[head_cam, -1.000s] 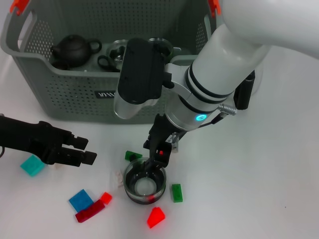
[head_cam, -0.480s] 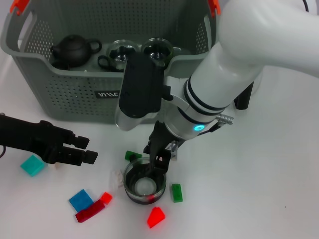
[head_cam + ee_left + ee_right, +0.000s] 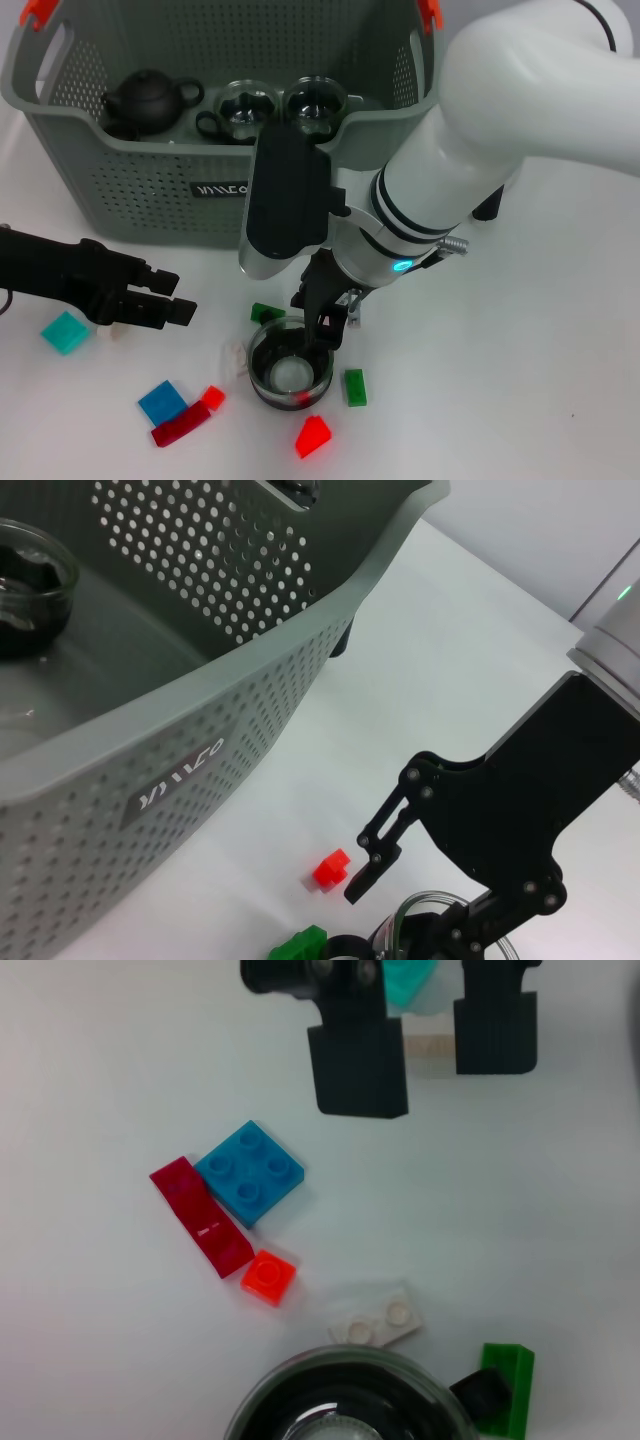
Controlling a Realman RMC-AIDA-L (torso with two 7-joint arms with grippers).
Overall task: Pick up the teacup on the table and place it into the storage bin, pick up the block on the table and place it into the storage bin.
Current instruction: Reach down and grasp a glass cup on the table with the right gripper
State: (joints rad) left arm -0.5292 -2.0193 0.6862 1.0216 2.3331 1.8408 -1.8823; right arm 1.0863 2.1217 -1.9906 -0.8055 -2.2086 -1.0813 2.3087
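Right gripper (image 3: 322,328): fingers down at teacup (image 3: 290,372) rim; whether they clamp it, cannot tell.
Teacup: on worktop (image 3: 520,350), below the fingers, storage bin (image 3: 150,190) behind.
Left gripper (image 3: 165,300): fingers part open, empty, beside teacup.

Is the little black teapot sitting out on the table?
No, the black teapot sits inside the grey storage bin, next to two glass cups, as the head view shows.
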